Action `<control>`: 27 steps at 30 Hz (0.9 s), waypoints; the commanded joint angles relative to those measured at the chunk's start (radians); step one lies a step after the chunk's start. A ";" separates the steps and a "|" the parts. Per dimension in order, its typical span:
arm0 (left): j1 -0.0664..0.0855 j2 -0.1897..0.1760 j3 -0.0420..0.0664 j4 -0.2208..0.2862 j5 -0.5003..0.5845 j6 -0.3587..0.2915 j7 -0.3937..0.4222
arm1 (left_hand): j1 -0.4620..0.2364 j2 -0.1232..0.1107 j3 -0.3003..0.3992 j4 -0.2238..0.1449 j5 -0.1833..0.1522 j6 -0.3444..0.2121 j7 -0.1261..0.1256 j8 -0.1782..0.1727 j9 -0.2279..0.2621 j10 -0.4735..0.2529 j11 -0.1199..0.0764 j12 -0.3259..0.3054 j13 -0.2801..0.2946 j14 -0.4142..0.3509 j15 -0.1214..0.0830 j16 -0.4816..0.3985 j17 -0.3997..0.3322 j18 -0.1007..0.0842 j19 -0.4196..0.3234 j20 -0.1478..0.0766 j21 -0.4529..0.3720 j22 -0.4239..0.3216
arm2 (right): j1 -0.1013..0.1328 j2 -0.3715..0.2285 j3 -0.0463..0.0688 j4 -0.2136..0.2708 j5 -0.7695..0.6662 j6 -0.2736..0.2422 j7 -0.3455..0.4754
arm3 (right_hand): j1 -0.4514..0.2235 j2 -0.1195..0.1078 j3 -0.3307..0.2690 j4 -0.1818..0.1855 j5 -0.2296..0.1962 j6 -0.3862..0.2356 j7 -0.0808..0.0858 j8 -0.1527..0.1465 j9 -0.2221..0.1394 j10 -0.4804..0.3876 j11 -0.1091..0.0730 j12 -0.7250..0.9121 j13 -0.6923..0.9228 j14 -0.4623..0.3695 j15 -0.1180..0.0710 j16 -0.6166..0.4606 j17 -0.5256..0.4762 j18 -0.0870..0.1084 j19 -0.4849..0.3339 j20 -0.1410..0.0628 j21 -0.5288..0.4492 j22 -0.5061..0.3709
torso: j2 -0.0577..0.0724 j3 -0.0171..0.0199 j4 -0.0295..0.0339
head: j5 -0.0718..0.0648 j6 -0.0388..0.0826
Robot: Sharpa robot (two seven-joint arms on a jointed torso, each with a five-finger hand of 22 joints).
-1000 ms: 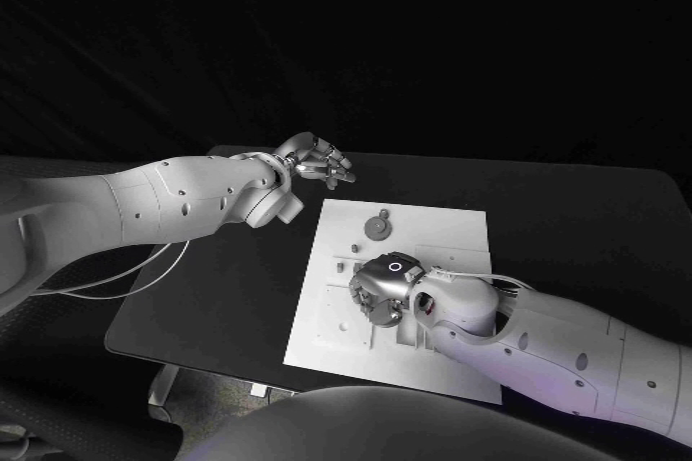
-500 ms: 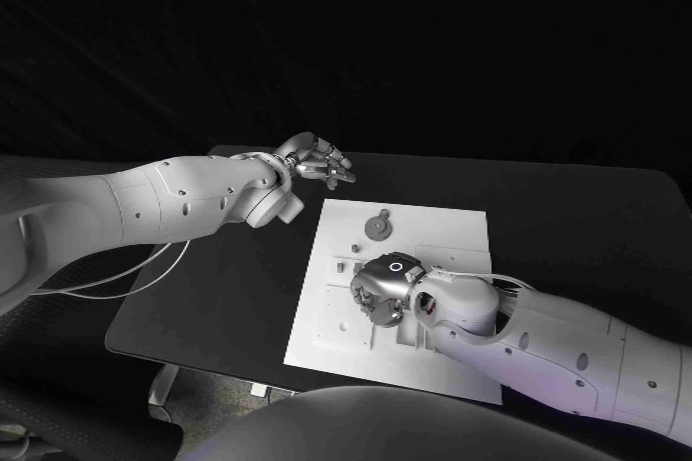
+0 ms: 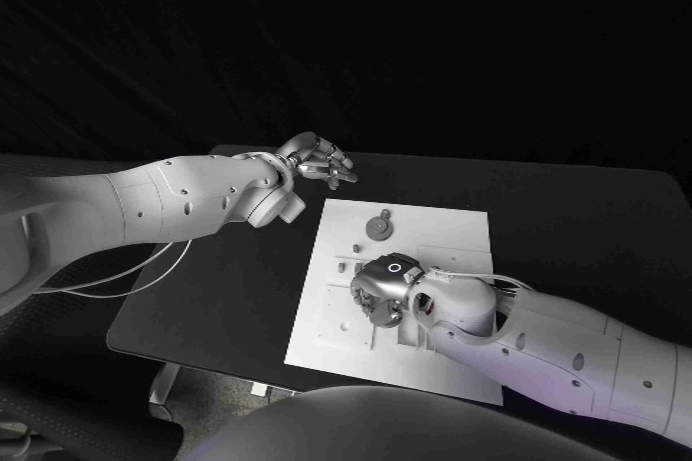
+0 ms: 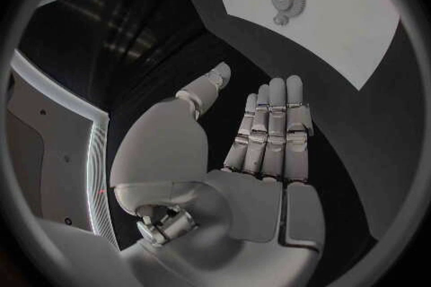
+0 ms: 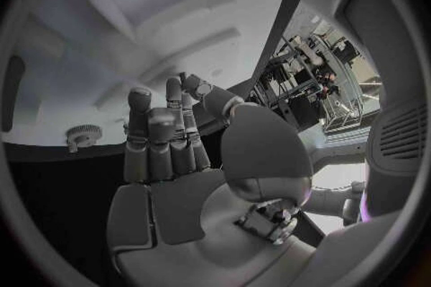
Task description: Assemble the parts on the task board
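While the left hand (image 3: 315, 161) hovers flat and empty off the task board's (image 3: 447, 231) far corner, the right hand (image 3: 382, 286) sits curled over mid-board, holding nothing visible; a gear part (image 3: 378, 224) lies nearby on the desk's board.

Task board (image 3: 447, 231) mid table (image 3: 606, 241); gear (image 3: 378, 224) on board's far end.

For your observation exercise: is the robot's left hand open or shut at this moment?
Open. The left hand hovers beside the task board with its fingers stretched straight, thumb apart, and nothing in its palm.
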 commanded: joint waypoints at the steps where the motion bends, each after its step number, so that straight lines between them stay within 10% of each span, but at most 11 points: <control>1: 0.002 0.002 0.001 0.002 0.006 0.001 0.006 | 0.002 0.004 -0.003 0.003 0.001 -0.009 0.000 0.001 -0.001 -0.007 0.003 0.001 -0.002 0.005 -0.001 -0.004 0.002 0.017 0.006 0.002 -0.006 0.001 | -0.005 0.002 -0.004 -0.001 -0.013 0.036 0.009 | -0.003 0.007 0.005 0.002 0.003 0.005 0.000 0.005 0.001 0.007 0.002 -0.005 -0.001 -0.002 -0.005 -0.007 0.002 0.030 -0.003 -0.006 -0.003 0.001 | 0.000 -0.0002 -0.0002 | 0.002 0.000; 8: 0.002 0.002 0.001 0.002 0.006 0.002 0.005 | 0.002 0.004 -0.004 0.003 0.001 -0.009 0.000 0.001 -0.001 -0.007 0.003 0.001 -0.002 0.005 -0.001 -0.004 0.002 0.017 0.006 0.002 -0.006 0.001 | -0.005 0.003 -0.004 -0.005 -0.001 0.045 0.013 | -0.007 0.003 0.003 0.002 0.003 -0.002 0.002 0.001 0.000 0.001 0.005 -0.011 -0.002 -0.003 -0.003 -0.008 0.003 0.030 -0.005 -0.005 -0.005 0.001 | 0.000 -0.0001 -0.0006 | 0.003 0.000; 20: 0.003 -0.001 0.001 0.002 0.007 0.001 0.002 | 0.002 0.002 -0.004 0.004 0.001 -0.016 0.003 -0.002 -0.003 -0.012 0.005 -0.001 -0.003 0.005 -0.001 -0.006 0.005 0.017 0.007 0.002 -0.008 0.002 | -0.005 0.000 -0.004 -0.015 0.015 0.009 0.003 | -0.090 -0.085 -0.117 0.006 0.003 -0.149 0.051 -0.073 -0.024 -0.057 0.031 -0.056 -0.013 -0.033 0.023 -0.014 0.010 0.030 -0.016 0.001 -0.008 0.010 | 0.000 0.0013 -0.0017 | 0.003 0.000; 27: 0.003 -0.002 0.001 0.002 0.007 0.002 0.001 | 0.002 0.001 -0.005 0.005 0.001 -0.018 0.003 -0.002 -0.003 -0.014 0.006 -0.002 -0.003 0.005 0.000 -0.007 0.006 0.016 0.007 0.002 -0.009 0.002 | -0.005 -0.007 -0.004 -0.011 0.018 -0.023 0.001 | -0.104 -0.104 -0.152 0.007 0.003 -0.185 0.050 -0.085 -0.031 -0.099 0.050 -0.081 -0.022 -0.041 0.040 -0.018 0.009 0.030 -0.019 0.001 -0.007 0.014 | 0.000 0.0013 -0.0012 | -0.001 0.000</control>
